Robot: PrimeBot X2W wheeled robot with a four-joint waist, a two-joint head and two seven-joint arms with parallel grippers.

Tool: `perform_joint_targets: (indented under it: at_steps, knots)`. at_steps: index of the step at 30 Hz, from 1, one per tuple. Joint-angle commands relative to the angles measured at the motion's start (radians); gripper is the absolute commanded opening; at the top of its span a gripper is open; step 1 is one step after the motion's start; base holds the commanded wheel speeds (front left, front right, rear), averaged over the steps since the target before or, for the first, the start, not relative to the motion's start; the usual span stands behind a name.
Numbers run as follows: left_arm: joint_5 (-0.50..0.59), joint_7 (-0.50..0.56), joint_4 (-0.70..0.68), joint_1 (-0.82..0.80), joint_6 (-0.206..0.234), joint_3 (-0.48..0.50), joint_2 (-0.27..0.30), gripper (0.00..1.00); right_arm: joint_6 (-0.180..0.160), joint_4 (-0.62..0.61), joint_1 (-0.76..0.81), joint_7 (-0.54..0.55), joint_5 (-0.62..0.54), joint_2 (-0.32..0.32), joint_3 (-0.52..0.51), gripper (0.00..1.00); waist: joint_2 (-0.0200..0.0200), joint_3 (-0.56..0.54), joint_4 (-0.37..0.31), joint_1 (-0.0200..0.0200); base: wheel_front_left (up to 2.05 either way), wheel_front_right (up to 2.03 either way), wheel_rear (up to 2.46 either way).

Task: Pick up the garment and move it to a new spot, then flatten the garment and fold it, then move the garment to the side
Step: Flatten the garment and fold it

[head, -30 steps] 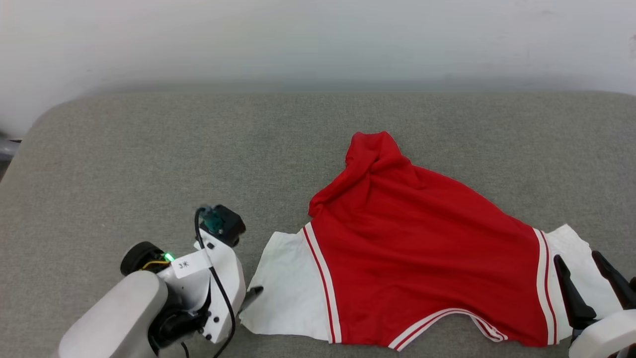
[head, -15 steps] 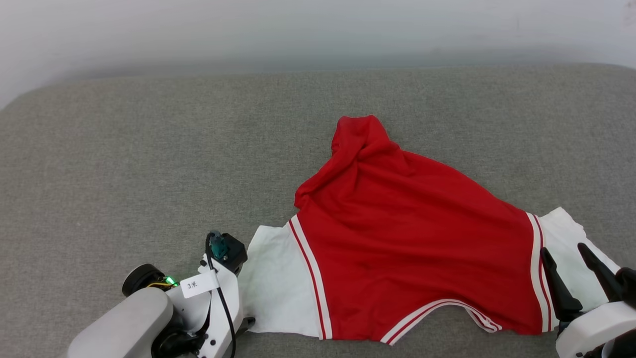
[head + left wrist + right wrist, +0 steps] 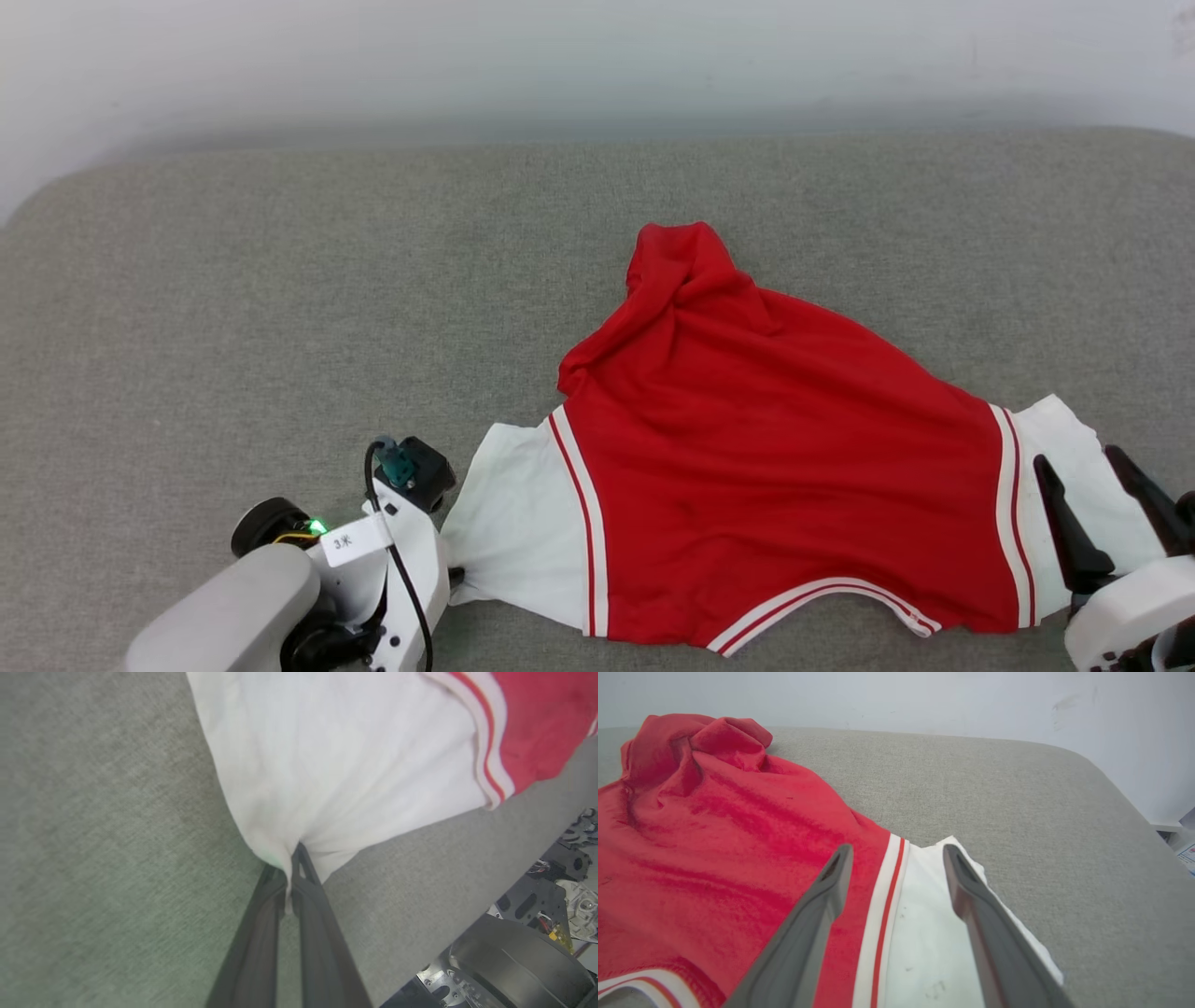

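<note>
Left gripper (image 3: 288,863) pinches the garment (image 3: 766,467) at its left sleeve edge; right gripper (image 3: 897,851) stands apart above the right sleeve; grey surface (image 3: 280,308) stretches left and far.

Grey woven padded surface (image 3: 280,308), far corners rounded, meets a pale wall (image 3: 597,56) at 12 o'clock. I count one item lying on it: garment (image 3: 766,448), toward 4 o'clock. Red body, white sleeves spread to 9 and 3, bunched red peak at 12, striped trim at 6.
</note>
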Motion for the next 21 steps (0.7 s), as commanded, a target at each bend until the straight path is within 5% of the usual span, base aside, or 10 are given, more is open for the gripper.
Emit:
perform_joint_targets:
  at_steps: [1,13,21]
  knots:
    - [-0.017,-0.032,0.004,0.013,0.001,0.022,-0.004,0.0,-0.001,-0.011,-0.005,0.006,0.001,-0.02,-0.006,1.0,0.0,-0.022,0.009,0.0,0.0,0.0,0.0]
    - [-0.086,-0.179,-0.119,0.079,0.087,0.16,0.109,0.0,-0.001,-0.118,0.02,0.185,0.066,-0.229,0.007,1.0,0.0,-0.071,0.023,0.0,0.0,0.0,0.0]
    - [-0.081,-0.229,-0.195,0.139,0.14,0.185,0.157,0.0,-0.001,-0.169,0.037,0.515,0.243,-0.436,0.119,1.0,0.0,-0.073,0.036,0.0,0.0,0.0,0.0]
